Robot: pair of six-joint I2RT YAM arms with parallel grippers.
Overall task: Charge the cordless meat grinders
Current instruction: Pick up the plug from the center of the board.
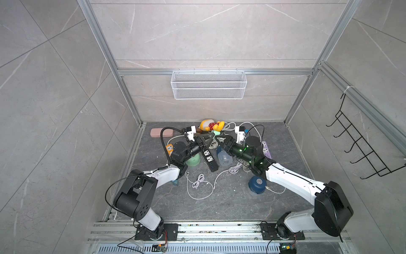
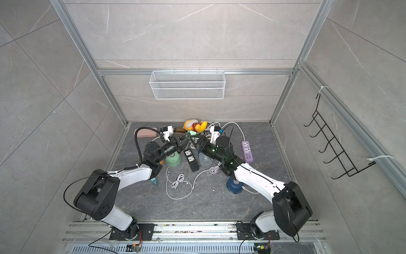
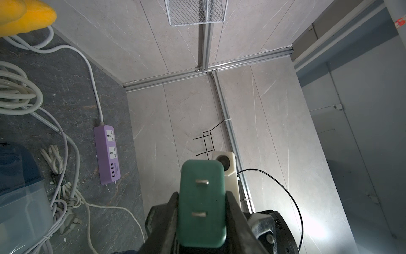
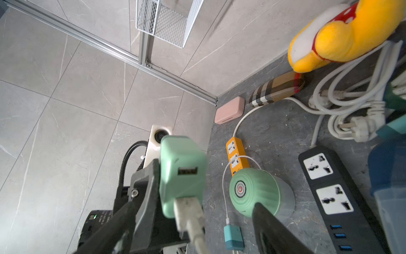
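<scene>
My left gripper [image 1: 207,139] [image 3: 201,198] is shut on a green plug adapter [image 3: 202,176] [image 4: 182,171], held above the floor with its two prongs facing the left wrist camera. A white USB plug [image 4: 186,211] sits in the adapter's port. My right gripper [image 1: 217,139] [image 4: 193,211] is open, its fingers on either side of that plug. The mint green grinder [image 1: 193,159] [image 4: 252,193] stands under the left arm. One dark blue grinder [image 1: 257,183] stands under the right forearm, and another blue grinder [image 1: 224,157] [image 3: 17,171] sits beside the black strip.
A black power strip [image 1: 208,157], an orange strip [image 1: 169,148] and a purple strip [image 1: 266,149] lie on the floor among white cables [image 1: 198,182]. A small teal adapter [image 4: 234,237], a yellow plush toy [image 1: 211,125], a pink case [image 1: 162,132] and a wall basket [image 1: 208,84] are also here.
</scene>
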